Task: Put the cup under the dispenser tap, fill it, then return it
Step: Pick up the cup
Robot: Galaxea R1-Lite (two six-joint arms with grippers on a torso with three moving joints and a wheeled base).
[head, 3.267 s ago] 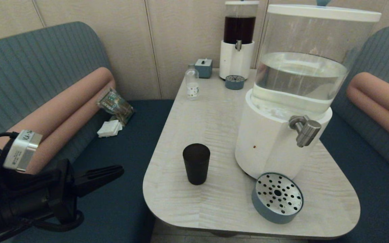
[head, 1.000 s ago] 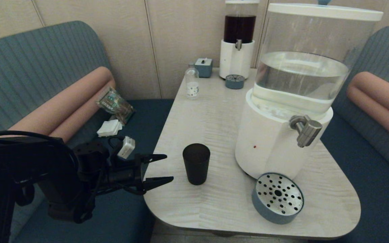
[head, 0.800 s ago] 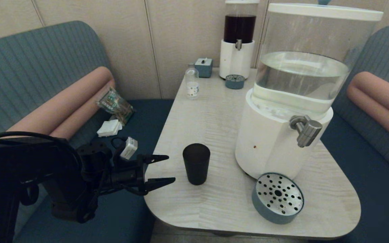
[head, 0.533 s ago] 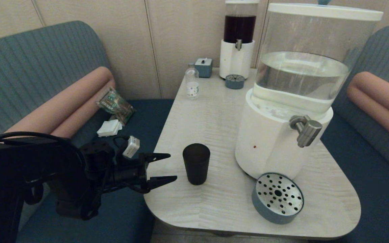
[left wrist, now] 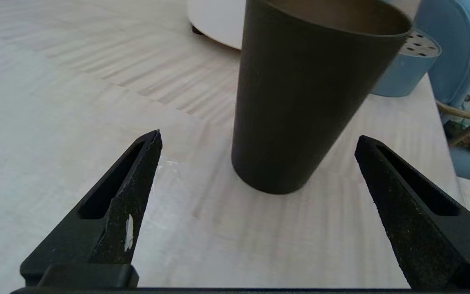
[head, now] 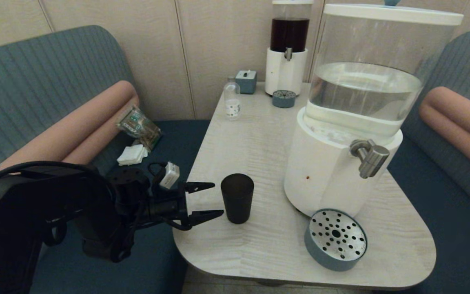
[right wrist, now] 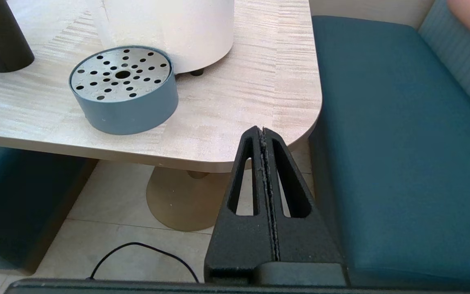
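The matte black cup (head: 237, 197) stands upright on the pale wooden table (head: 251, 143), left of the big white-based dispenser (head: 341, 155). Its steel tap (head: 369, 158) juts out above a round blue drip tray (head: 335, 239). My left gripper (head: 213, 199) is open at the table's left edge, its tips just short of the cup and apart from it. In the left wrist view the cup (left wrist: 304, 94) fills the space ahead between the spread fingers of the left gripper (left wrist: 258, 136). My right gripper (right wrist: 262, 130) is shut and empty, parked below the table's near right corner, out of the head view.
A small clear bottle (head: 231, 100), a small blue box (head: 246, 81) and a smaller dispenser with dark liquid (head: 288, 49) with its own drip tray (head: 283, 99) stand at the table's far end. Blue sofa seats flank the table. Packets (head: 139, 124) lie on the left seat.
My left arm has swung down from the left and moved right toward the cup, fingers open throughout. The cup has not moved.
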